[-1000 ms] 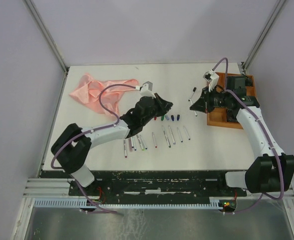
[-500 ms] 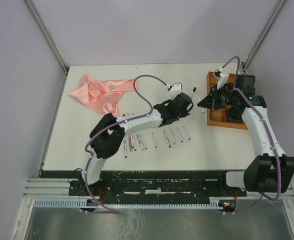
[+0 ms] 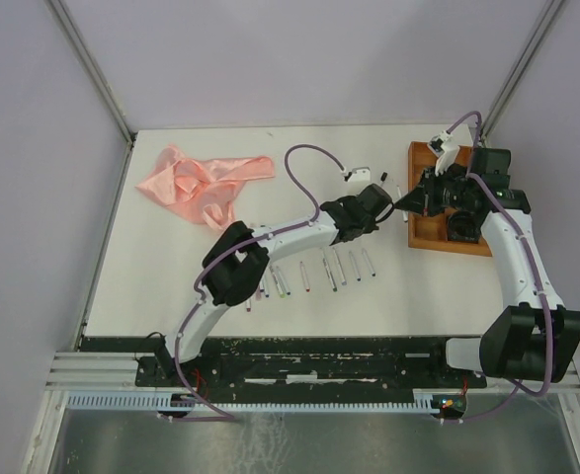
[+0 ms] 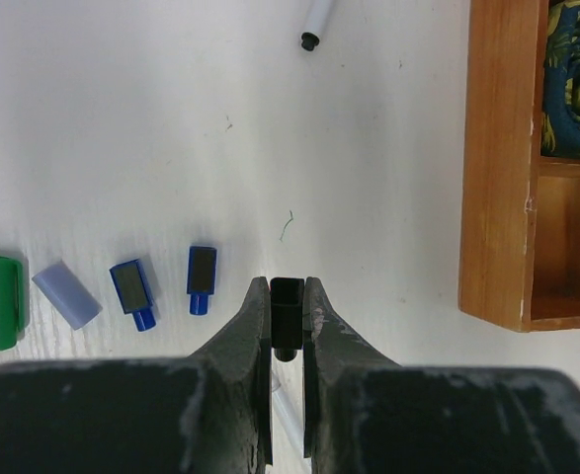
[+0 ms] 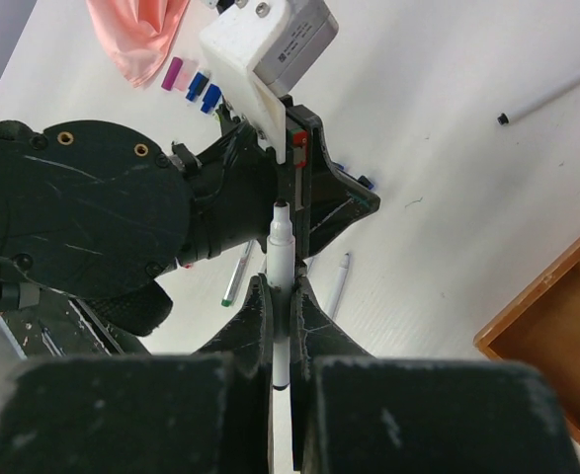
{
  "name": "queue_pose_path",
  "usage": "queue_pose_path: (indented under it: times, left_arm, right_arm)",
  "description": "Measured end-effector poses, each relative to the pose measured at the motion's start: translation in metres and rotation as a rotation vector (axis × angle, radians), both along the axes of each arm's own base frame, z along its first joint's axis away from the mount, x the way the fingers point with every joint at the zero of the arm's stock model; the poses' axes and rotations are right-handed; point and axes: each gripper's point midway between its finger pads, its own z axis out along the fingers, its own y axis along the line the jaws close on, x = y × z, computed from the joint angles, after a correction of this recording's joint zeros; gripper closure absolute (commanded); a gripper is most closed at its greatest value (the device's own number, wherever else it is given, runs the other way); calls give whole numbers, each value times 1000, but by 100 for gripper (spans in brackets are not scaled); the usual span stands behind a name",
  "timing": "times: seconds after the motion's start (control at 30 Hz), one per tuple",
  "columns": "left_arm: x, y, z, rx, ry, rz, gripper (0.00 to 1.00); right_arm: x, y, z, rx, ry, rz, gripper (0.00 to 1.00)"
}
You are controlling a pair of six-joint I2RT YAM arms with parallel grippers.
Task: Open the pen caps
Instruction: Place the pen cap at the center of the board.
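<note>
Left gripper [image 4: 288, 290] clamped a black cap [image 4: 288, 308]; right gripper [image 5: 281, 288] clamped the uncapped pen [image 5: 281, 242]. Their closeness could cause a collision, dislodging either.

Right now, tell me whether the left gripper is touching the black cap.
Touching. Left wrist view shows the black cap clamped in the left gripper, no gap either side.

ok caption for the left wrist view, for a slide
Left end effector shut on a black pen cap, four loose caps and a wooden tray nearby
</note>
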Motion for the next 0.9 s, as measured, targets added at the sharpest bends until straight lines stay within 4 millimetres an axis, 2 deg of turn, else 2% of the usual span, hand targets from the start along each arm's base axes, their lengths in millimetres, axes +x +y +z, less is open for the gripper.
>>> queue_pose_path:
  times: [0.2,0.47,0.9]
  left_arm:
    - [5,-9,-7,22,-2,-14,94]
    - [9,-13,-34,71,15,-25,87]
    - [13,-15,-35,91,9,-23,72]
  right_arm:
    - [0,-2,0,3,2,-8,100]
    - [0,-5,-1,3,9,-17,100]
    - [1,-10,-1,4,9,-31,100]
